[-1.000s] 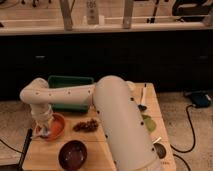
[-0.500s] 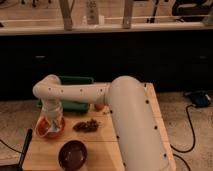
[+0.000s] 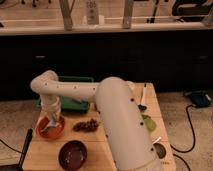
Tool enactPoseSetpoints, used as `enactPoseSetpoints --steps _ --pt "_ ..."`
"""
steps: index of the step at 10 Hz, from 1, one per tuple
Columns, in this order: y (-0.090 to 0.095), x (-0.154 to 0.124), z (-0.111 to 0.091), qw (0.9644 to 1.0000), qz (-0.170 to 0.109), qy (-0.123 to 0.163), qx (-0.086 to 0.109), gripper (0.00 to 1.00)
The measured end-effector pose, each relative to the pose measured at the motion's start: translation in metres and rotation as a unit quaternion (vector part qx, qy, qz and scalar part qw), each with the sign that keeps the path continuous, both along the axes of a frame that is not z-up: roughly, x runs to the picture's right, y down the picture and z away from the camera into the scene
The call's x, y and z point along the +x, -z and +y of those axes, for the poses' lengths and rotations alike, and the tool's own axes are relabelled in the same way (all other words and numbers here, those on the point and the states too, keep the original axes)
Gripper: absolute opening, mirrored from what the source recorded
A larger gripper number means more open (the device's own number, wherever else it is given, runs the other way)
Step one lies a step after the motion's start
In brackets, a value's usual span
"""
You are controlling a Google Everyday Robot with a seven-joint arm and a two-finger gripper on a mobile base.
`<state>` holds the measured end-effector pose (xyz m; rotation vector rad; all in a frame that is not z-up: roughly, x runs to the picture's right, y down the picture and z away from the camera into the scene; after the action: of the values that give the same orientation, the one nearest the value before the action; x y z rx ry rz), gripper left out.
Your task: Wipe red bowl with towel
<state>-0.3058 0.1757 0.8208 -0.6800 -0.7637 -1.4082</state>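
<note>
Wooden table [image 3: 107, 146], gripper [image 3: 51, 121] at red bowl [image 3: 42, 134]

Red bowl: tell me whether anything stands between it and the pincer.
Nothing visible does. The pincer is down right over the red bowl; the dark bowl and brown scraps lie apart, beside it.

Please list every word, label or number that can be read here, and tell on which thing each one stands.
White sign at the top, behind the table: dark marks on it, too blurred to read.
Red bowl, green tray and the gripper down at the red bowl: no text visible on any of them.
</note>
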Motion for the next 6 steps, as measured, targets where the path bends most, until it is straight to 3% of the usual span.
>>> enactPoseSetpoints --steps 3,6 --pt "0.010 -0.037 0.020 0.9984 -0.042 0.035 -0.013 0.02" --pt "0.024 -0.030 0.037 0.9968 -0.063 0.045 -0.023 0.02"
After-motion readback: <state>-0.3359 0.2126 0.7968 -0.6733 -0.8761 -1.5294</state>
